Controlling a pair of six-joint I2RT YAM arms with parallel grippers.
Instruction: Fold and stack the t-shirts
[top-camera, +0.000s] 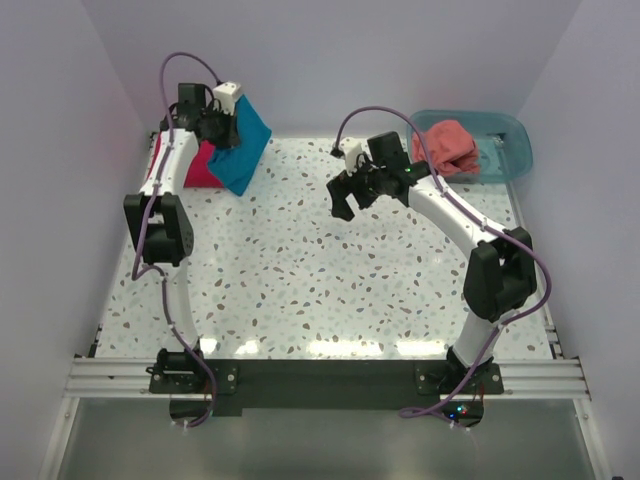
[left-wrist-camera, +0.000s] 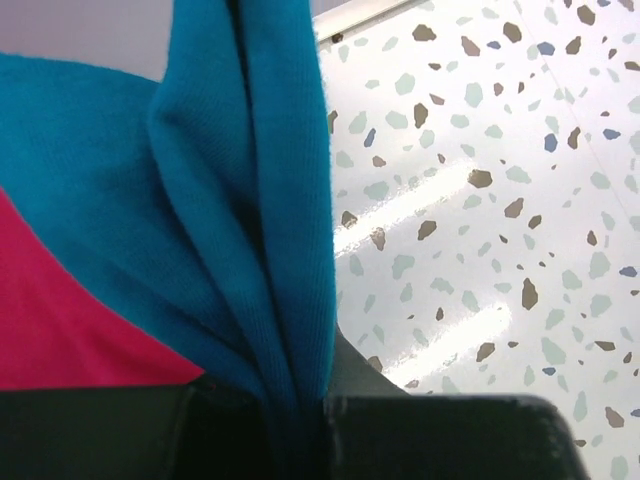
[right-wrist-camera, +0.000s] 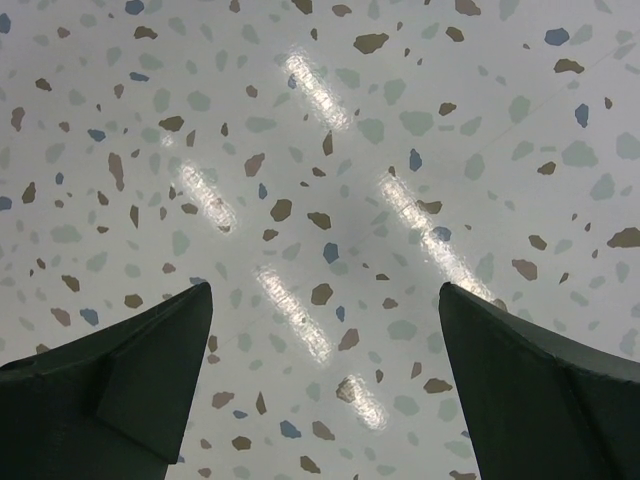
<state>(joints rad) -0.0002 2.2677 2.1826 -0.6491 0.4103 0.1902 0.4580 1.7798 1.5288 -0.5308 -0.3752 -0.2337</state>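
My left gripper (top-camera: 225, 128) is shut on the teal-blue t-shirt (top-camera: 243, 150), which hangs from it in folds over the back left corner. In the left wrist view the teal-blue cloth (left-wrist-camera: 250, 200) runs up out of the shut jaws. Under it lies the crimson-magenta t-shirt (top-camera: 198, 168), also visible at the left of the wrist view (left-wrist-camera: 60, 320). The salmon-coral t-shirt (top-camera: 448, 146) lies crumpled in the tub. My right gripper (top-camera: 352, 192) hovers open over the bare middle of the table, its fingers (right-wrist-camera: 150, 360) wide apart with nothing between them.
A translucent teal plastic tub (top-camera: 510, 150) stands at the back right corner. The speckled table top (top-camera: 300, 280) is bounded by white walls on three sides and a metal rail (top-camera: 330, 375) at the near edge.
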